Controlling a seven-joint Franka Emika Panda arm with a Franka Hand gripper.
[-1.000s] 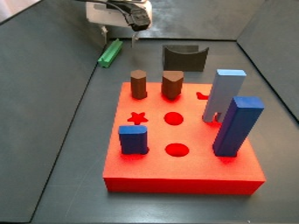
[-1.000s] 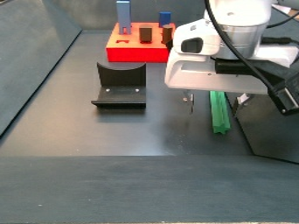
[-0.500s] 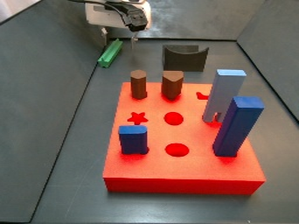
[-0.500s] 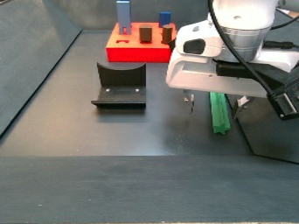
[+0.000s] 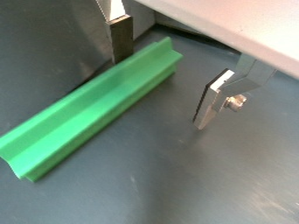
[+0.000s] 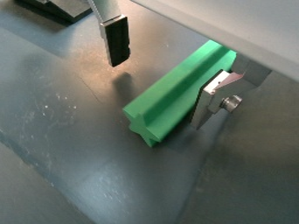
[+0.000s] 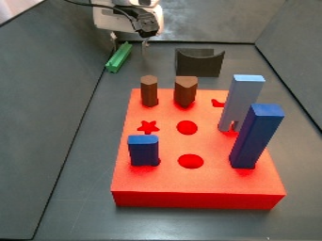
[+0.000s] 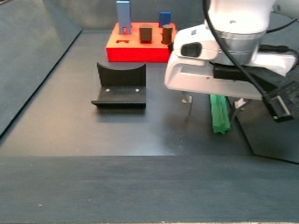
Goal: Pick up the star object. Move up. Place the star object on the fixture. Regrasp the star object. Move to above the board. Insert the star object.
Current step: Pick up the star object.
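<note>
The first step, the picking up of the star object (image 8: pixel 219 115), is being carried out, as it is judged from the pictures. In a side view, the fixture (image 8: pixel 119 85) is seen at the left on the dark surface (image 8: pixel 105 131), with the board (image 8: pixel 138 42) behind it, and the star object is lying flat at the right, under the gripper (image 8: pixel 215 100).

In both wrist views the gripper (image 5: pixel 163 74) is being held wide open, and nothing is being gripped. The star object (image 5: pixel 100 102) is lying between the two fingers, lengthwise. One pad (image 5: pixel 121 38) is standing apart from its side; the opposite finger (image 6: pixel 214 99) is seen just beside the green rod in a wrist view, but whether it is touching cannot be told.

For the next move, a little more lowering is probably being called for, so that the pads are level with the ridged sides. Then the jaws must be closed evenly on the rod, before it is lifted. Care is needed, because the rod could roll on its ridges.
</note>
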